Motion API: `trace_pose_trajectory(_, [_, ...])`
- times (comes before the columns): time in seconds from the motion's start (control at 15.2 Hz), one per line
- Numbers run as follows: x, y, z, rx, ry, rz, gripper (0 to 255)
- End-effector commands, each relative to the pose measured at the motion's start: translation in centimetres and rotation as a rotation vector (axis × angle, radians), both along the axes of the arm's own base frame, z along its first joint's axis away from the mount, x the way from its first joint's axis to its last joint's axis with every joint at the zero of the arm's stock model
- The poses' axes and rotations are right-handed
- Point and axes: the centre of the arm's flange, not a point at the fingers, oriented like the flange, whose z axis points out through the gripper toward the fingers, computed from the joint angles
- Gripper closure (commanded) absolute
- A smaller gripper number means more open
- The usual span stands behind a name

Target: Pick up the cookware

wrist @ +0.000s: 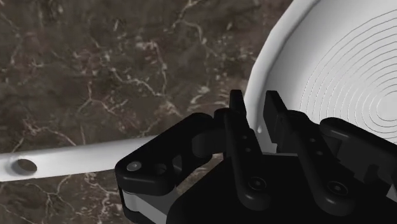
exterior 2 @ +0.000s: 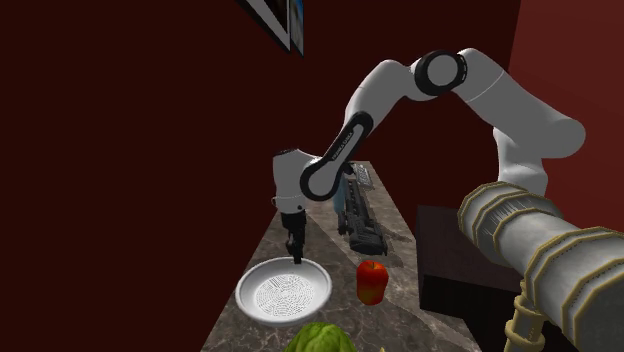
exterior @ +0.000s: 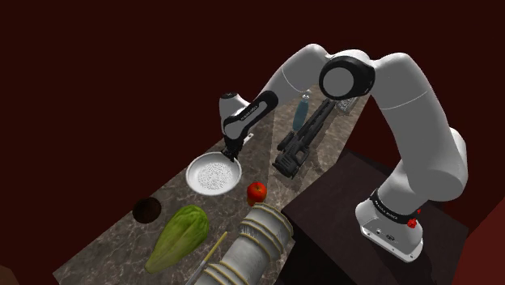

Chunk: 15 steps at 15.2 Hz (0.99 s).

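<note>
**Jaws astride the pan's rim**

On the marble counter point(exterior: 113, 243), beyond the lettuce point(exterior: 178, 235), the white pan point(exterior: 212, 176) lies flat, with a red apple point(exterior: 256, 192) just beside it on the shoulder view's right. The gripper point(wrist: 255, 102) straddles the rim close to the handle's point(wrist: 76, 162) root, one finger outside the wall and one inside, seemingly pinching it. The handle runs off sideways from the jaws, so a lift would likely tip the pan
</note>
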Motion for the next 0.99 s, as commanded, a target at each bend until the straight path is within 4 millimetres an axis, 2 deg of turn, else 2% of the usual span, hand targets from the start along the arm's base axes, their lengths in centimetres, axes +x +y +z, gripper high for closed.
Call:
trace_pose_trajectory(0.0, [-0.1, 0.0, 1.0, 0.0, 0.0, 0.0, 255])
trace_pose_trajectory(0.79, [-0.1, 0.0, 7.3, 0.0, 0.0, 0.0, 255])
trace_pose_trajectory(0.92, [-0.1, 0.0, 7.4, 0.0, 0.0, 0.0, 255])
